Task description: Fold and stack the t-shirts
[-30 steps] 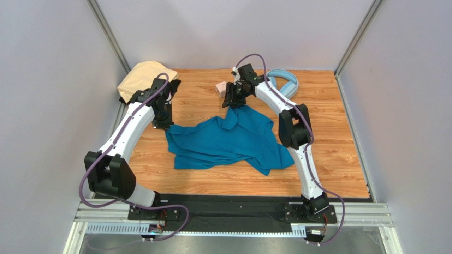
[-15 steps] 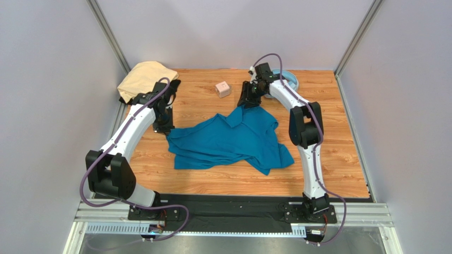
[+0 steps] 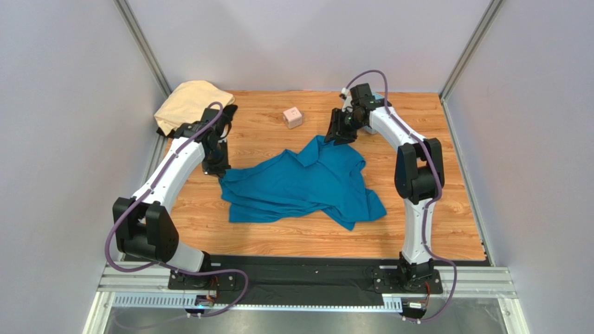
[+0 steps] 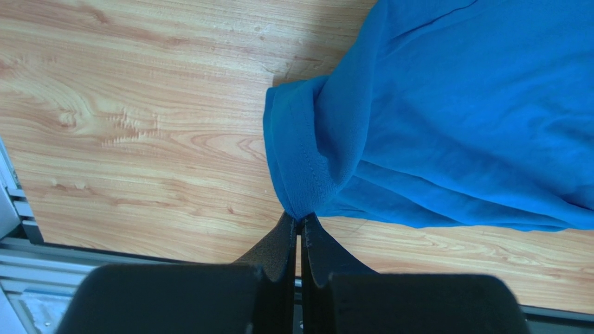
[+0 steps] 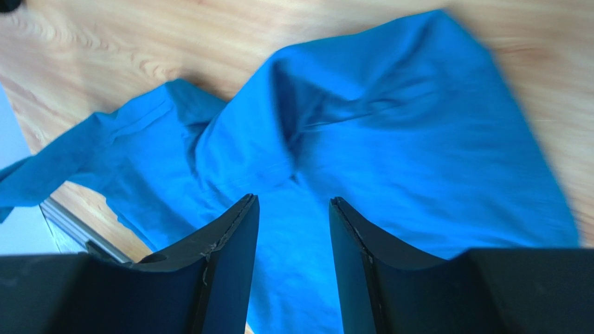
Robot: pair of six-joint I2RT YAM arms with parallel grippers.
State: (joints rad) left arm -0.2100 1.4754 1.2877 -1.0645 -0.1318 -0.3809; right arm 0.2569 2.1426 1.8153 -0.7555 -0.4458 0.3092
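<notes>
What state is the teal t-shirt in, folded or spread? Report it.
Spread, not folded: the teal t-shirt lies rumpled and open on the table, one edge pinched in the shut left gripper.

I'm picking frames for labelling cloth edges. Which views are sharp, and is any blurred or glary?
Left wrist: sharp, the teal-blue t-shirt hem stitching and the table grain read clearly. Right wrist: the shirt is smeared by motion blur, worst at the right; the right pincer itself is crisp. Top external: even light, soft shadows, no glare.
</notes>
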